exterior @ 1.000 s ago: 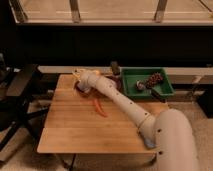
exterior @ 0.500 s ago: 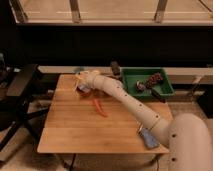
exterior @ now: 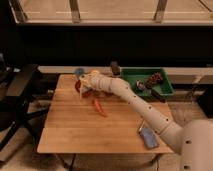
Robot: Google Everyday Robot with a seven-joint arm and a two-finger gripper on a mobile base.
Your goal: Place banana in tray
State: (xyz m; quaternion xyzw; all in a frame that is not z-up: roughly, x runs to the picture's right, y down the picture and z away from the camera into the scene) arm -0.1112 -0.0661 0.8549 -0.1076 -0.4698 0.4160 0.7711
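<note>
The banana [exterior: 86, 80], pale yellow and curved, sits at the tip of my gripper [exterior: 84, 86], which is shut on it at the table's far left. Banana and gripper hang just over a dark-red bowl [exterior: 80, 89]. My arm [exterior: 131, 100] reaches there diagonally from the lower right. The green tray [exterior: 167, 90] stands at the far right of the table, well to the right of the gripper, with a dark grape-like bunch [exterior: 155, 78] and other dark items inside.
A thin orange-red carrot-like piece [exterior: 99, 107] lies on the wooden table [exterior: 75, 130] below the gripper. A blue item [exterior: 148, 138] lies near the front right. A dark can [exterior: 115, 67] and a blue object [exterior: 79, 72] stand at the back edge. A black chair [exterior: 22, 90] is on the left.
The gripper with the banana has shifted slightly right and toward the camera, and the arm's elbow has swung with it. The jaws stayed shut.
</note>
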